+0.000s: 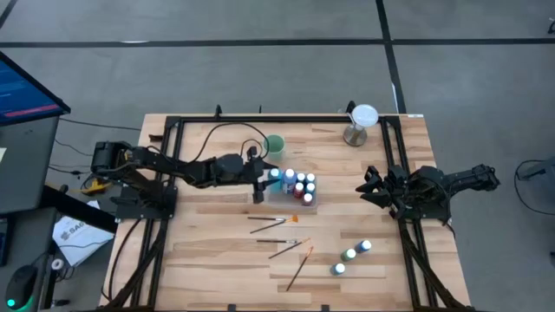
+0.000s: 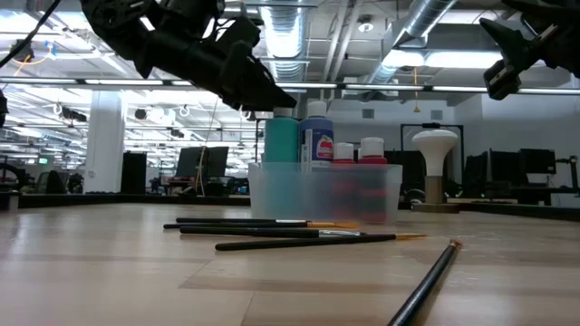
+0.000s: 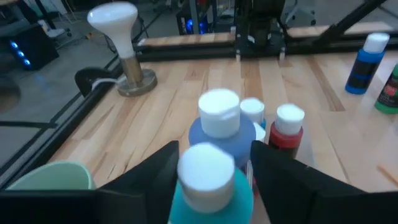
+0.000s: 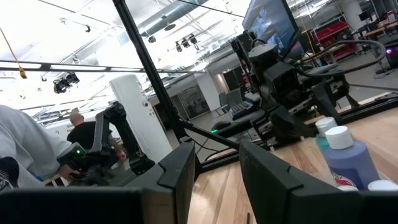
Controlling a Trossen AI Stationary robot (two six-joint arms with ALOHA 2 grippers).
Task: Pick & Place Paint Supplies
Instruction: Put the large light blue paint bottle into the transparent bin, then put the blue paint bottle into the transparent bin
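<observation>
A monitor (image 1: 26, 87) glows past the wooden surface (image 1: 217, 251), at nine o'clock. The left gripper (image 1: 260, 184) straddles a teal bottle (image 3: 208, 186) loosely, standing in the tray (image 2: 272, 195) with other bottles (image 1: 302, 186). Brushes (image 1: 277, 236) lie at six o'clock, three bottles (image 1: 350, 255) at four. The right gripper (image 1: 368, 186) waits part-open, empty.

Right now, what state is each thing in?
Left hand: open around the teal bottle in the tray.
Right hand: raised at the right edge, holding nothing.
Three bottles: upright on the table.
Brushes: lying flat.
</observation>
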